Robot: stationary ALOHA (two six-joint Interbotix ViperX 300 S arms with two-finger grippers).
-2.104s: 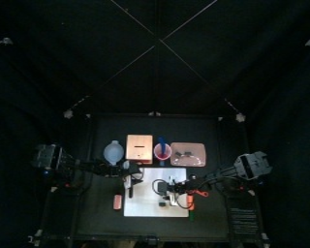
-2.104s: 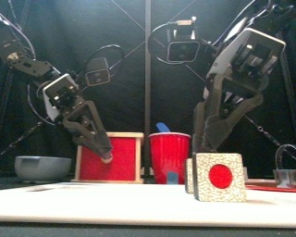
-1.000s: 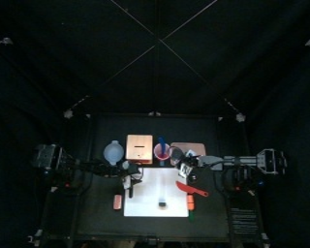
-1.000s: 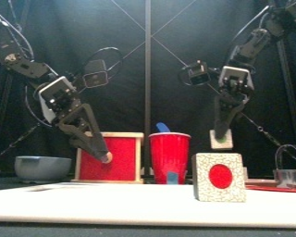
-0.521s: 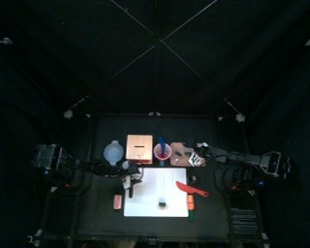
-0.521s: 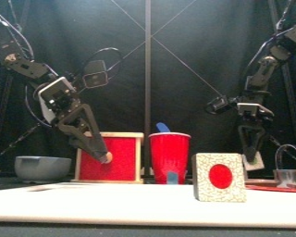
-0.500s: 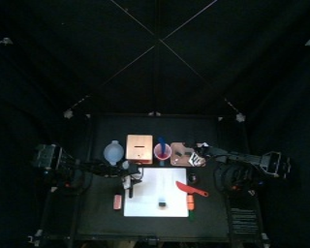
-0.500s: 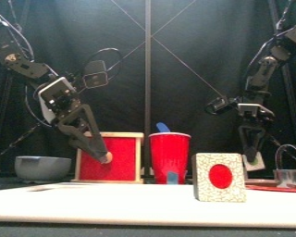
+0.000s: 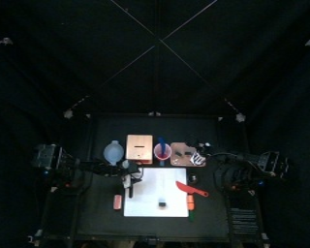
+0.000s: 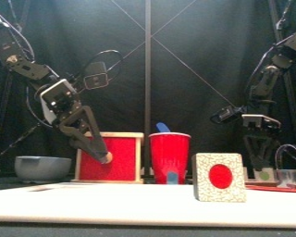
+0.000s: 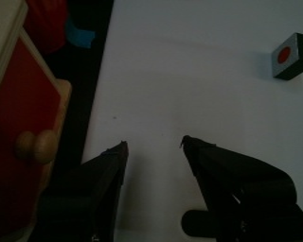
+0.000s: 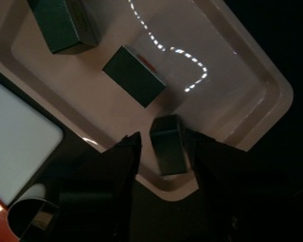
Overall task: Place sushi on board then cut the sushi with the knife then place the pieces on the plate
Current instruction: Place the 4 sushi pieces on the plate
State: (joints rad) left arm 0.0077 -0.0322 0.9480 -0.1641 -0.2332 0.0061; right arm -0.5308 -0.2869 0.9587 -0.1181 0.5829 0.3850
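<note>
One sushi piece (image 10: 220, 178), green-rimmed with a red centre, stands on the white board (image 9: 147, 186); the left wrist view shows this sushi piece (image 11: 288, 55) too. My right gripper (image 12: 167, 142) hangs low over the pink tray (image 12: 261, 85), open around a dark sushi piece (image 12: 169, 156). Two more pieces (image 12: 135, 76) lie on the tray. The red knife (image 9: 190, 189) lies at the board's right edge. My left gripper (image 11: 151, 156) hovers open over the board's left side, in front of the red drawer (image 11: 27, 123).
Along the back stand a blue-grey bowl (image 10: 42, 168), the wooden box (image 10: 110, 157) and a red cup (image 10: 170, 157) holding a blue knife (image 10: 162, 128). A metal cutter (image 10: 290, 171) sits at the far right.
My right gripper rose from the board with a sushi piece and carried it right and back, down over the pink tray. The left arm has barely moved.
</note>
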